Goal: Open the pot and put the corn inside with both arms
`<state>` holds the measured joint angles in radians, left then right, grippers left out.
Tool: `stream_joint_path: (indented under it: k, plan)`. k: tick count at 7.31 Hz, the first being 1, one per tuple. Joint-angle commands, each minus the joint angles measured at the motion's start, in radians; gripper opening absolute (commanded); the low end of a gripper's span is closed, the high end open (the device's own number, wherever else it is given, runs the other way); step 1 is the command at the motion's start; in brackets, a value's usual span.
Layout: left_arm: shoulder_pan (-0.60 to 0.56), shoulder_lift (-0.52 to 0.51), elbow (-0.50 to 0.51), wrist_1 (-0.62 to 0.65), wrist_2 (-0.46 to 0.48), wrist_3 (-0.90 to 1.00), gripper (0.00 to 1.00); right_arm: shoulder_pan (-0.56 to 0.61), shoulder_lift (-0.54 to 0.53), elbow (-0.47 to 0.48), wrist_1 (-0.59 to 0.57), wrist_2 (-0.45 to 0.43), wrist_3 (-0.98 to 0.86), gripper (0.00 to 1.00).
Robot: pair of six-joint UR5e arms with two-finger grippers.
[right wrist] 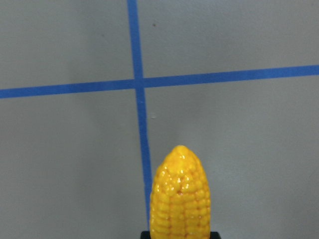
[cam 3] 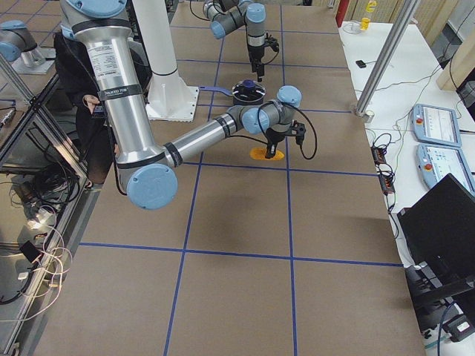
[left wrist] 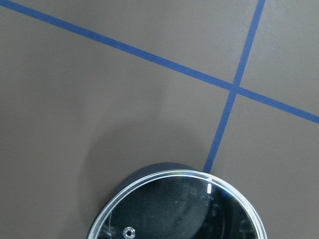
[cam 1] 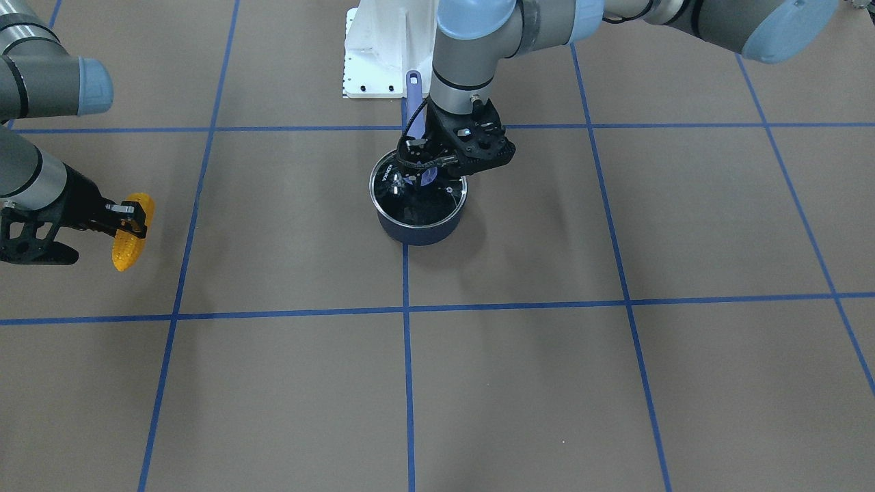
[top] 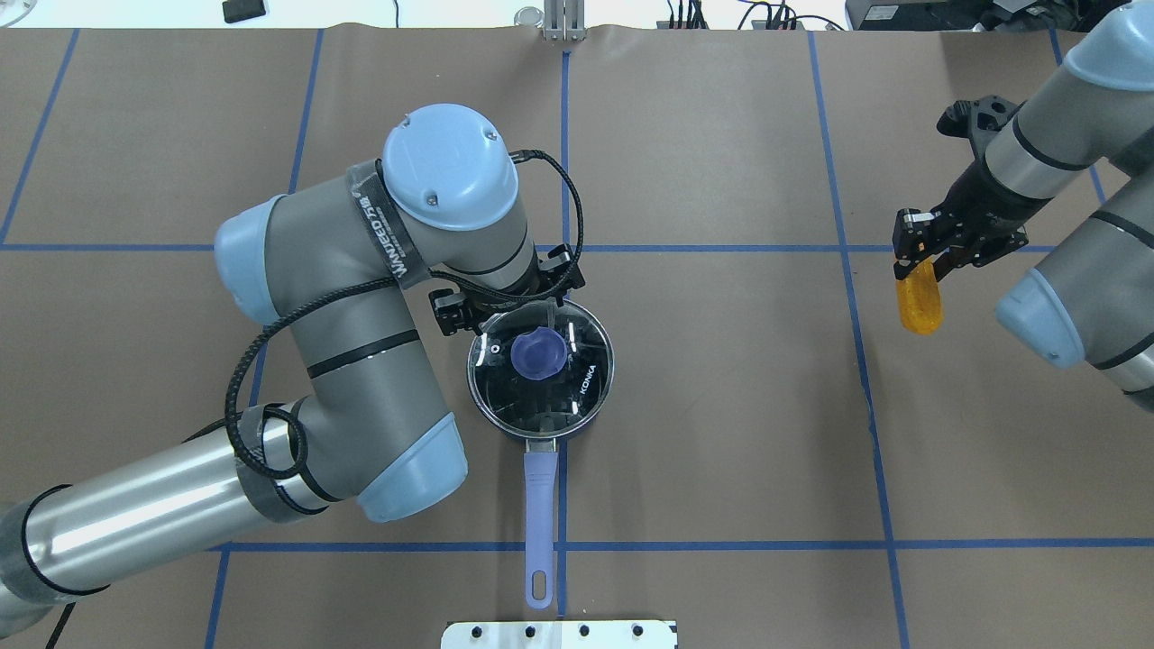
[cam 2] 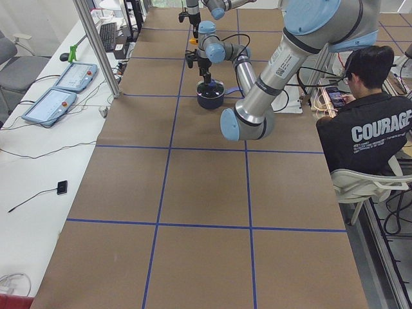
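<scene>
A dark pot point(cam 1: 418, 229) stands at the table's middle with its glass lid point(top: 577, 388) on and a purple knob point(top: 538, 353) on top. Its purple handle point(top: 538, 505) points toward the robot's base. My left gripper point(cam 1: 413, 167) hangs just above the lid by the knob; its jaws are wide open. The left wrist view shows only the lid's edge point(left wrist: 179, 209). My right gripper point(top: 920, 257) is shut on the thick end of the yellow-orange corn point(top: 920, 306), far to the pot's right, low over the table. The corn also shows in the right wrist view point(right wrist: 180, 194).
The white base plate point(top: 559, 634) lies just past the handle's end. Blue tape lines point(cam 1: 407, 383) grid the brown table. A seated person point(cam 2: 367, 122) is beside the table on the robot's side. Teach pendants point(cam 2: 64, 77) lie on the side bench.
</scene>
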<state>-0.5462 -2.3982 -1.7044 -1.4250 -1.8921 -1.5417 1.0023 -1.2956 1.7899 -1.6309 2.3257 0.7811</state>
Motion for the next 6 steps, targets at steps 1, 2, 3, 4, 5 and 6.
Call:
stream_joint_path:
  k: [1, 2, 3, 4, 5, 6]
  plan:
    - [0.032, -0.006, 0.025, -0.002, 0.028, -0.005, 0.98, 0.013, 0.028, 0.002, -0.026, 0.013, 0.0, 0.1]
    - [0.044, -0.007, 0.037, -0.002, 0.033, -0.005, 0.98, 0.018, 0.033, 0.0, -0.026, 0.021, 0.0, 0.1]
    - [0.06, -0.007, 0.037, -0.002, 0.033, -0.006, 0.98, 0.019, 0.035, 0.0, -0.026, 0.023, 0.0, 0.1]
    - [0.066, -0.007, 0.037, -0.002, 0.034, -0.006, 0.98, 0.021, 0.036, 0.0, -0.026, 0.023, 0.0, 0.1]
    - [0.075, -0.007, 0.037, -0.002, 0.034, -0.008, 0.98, 0.022, 0.036, 0.0, -0.026, 0.024, 0.0, 0.1]
    - [0.075, -0.007, 0.037, -0.005, 0.033, -0.006, 0.93, 0.024, 0.036, 0.0, -0.026, 0.032, 0.0, 0.1]
